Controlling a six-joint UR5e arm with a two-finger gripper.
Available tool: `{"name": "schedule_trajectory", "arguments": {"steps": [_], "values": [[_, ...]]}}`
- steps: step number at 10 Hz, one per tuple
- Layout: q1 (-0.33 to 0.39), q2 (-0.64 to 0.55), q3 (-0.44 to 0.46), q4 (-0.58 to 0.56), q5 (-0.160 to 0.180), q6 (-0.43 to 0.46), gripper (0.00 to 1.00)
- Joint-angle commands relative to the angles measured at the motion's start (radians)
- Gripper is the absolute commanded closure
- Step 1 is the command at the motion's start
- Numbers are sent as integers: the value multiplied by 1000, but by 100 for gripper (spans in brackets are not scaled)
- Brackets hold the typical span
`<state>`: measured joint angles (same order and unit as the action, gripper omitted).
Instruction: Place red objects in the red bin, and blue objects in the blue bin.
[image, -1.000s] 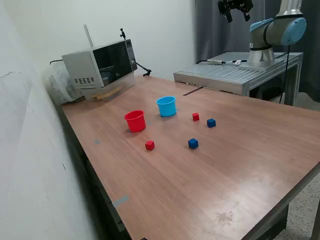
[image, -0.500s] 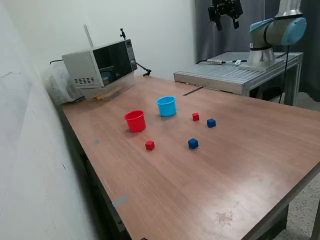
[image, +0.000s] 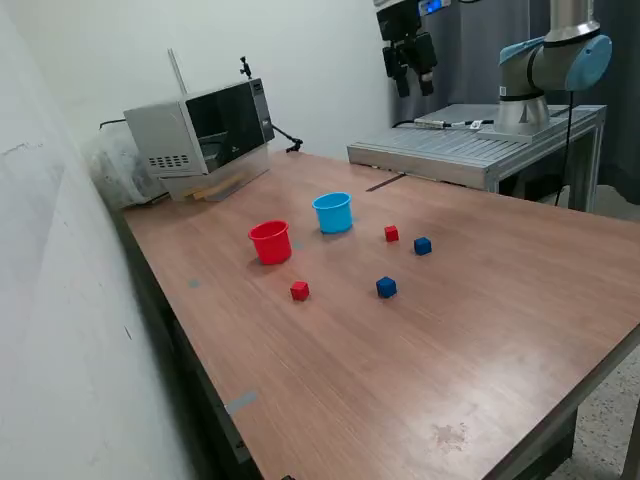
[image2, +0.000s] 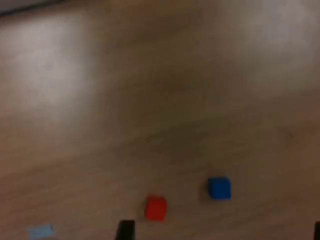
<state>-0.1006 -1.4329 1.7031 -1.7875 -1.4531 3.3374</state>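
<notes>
Hand hangs high above the table's far edge, fingers apart.

I saw the wooden table carrying a microwave, a red cup, a blue cup beside the red one, two red cubes and two blue cubes near the cups.

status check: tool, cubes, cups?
Tool open, empty, high above the table's far edge. Two red cubes and two blue cubes on the table, none binned. Red cup and blue cup upright, unobstructed.
</notes>
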Motion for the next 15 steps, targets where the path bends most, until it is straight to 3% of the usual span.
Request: {"name": "schedule_trajectory", "arguments": {"steps": [1,5,10,15], "values": [[-8,133,-1,-198,4,130,0],[-22,353,-10,-325,-3,134,0],[-74,423,23,-375,-24,129,0],[-47,459,32,-417,-43,93,0]]}}
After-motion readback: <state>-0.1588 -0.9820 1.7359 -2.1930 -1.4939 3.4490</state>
